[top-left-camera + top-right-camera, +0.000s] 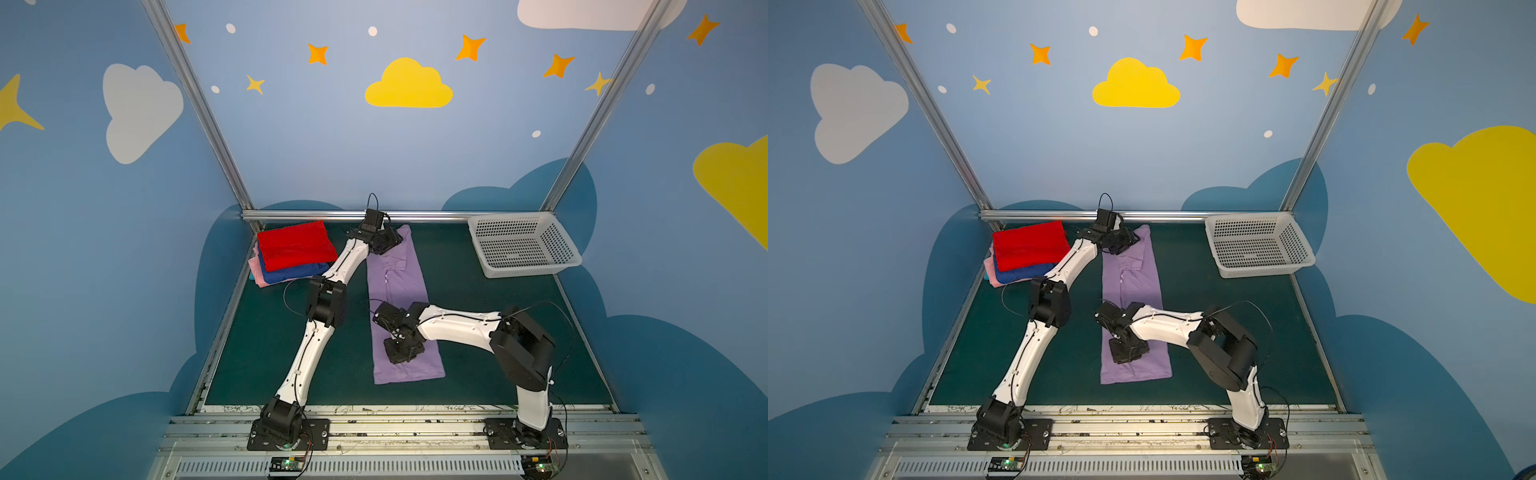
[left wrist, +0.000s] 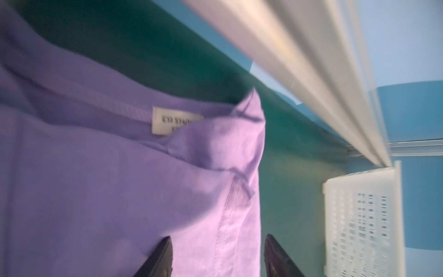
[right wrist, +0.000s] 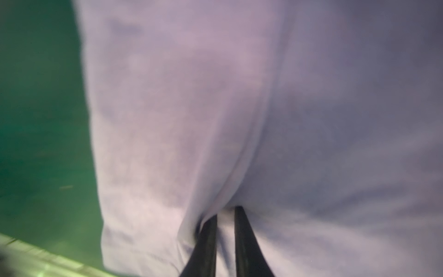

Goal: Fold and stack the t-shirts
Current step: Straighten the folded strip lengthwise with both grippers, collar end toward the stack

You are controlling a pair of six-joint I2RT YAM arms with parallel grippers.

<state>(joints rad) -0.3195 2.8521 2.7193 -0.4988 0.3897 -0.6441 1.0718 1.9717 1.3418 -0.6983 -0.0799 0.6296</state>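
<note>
The lavender t-shirt (image 1: 399, 282) (image 1: 1133, 282) lies on the green mat as a long narrow strip running from front to back. My left gripper (image 1: 388, 241) (image 2: 218, 242) hovers open over its far collar end, where a white label shows; the cloth's side edge lies between the fingers. My right gripper (image 1: 401, 353) (image 3: 226, 212) sits on the near half of the lavender t-shirt (image 3: 191, 96), jaws closed on a raised ridge of its cloth. At the back left a red t-shirt (image 1: 297, 245) lies folded on a blue one (image 1: 291, 274) and a pink one (image 1: 257, 270).
A white perforated basket (image 1: 519, 272) (image 2: 359, 215) stands at the back right corner. A metal rail (image 1: 415, 216) runs along the mat's far edge just behind my left gripper. Frame rails border both sides and the front.
</note>
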